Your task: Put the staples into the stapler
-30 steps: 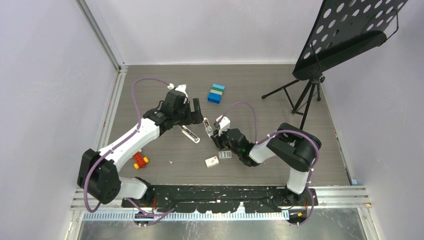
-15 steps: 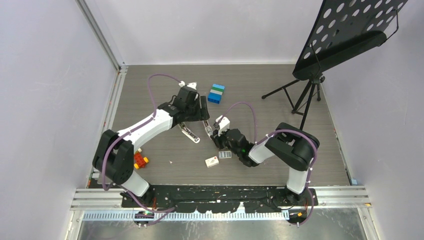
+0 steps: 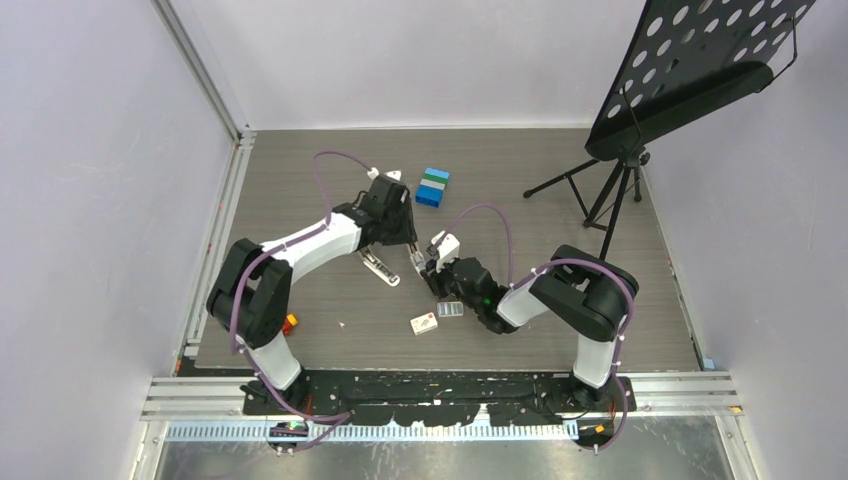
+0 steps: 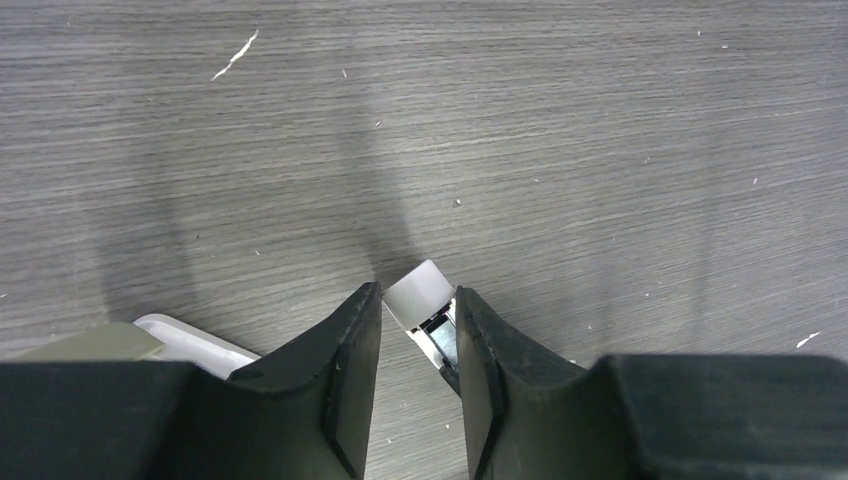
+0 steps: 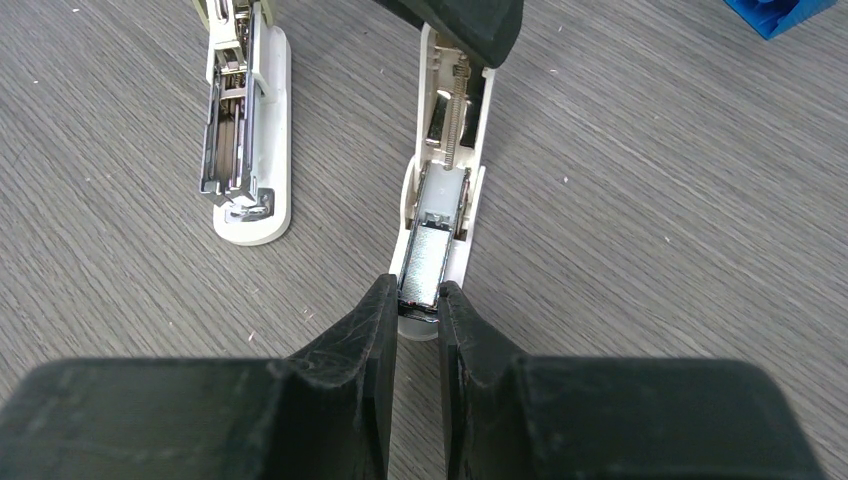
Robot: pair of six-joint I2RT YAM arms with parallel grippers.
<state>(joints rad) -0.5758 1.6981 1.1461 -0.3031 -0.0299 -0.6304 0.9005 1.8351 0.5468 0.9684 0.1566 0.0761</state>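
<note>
Right tool pinches the near end of the opened white stapler, a grey staple strip sitting in it, while the left tool squeezes that piece's far white tip. The other stapler lies on the worktop just to its left, untouched; the staple box sits nearer the bases.

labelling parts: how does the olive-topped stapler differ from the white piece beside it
The olive-topped white-based stapler shows a silver channel, the all-white open stapler a coil spring and grey strip. The olive-topped stapler lies free; the open one's near end is pinched in the right gripper. Both are slim bars.
</note>
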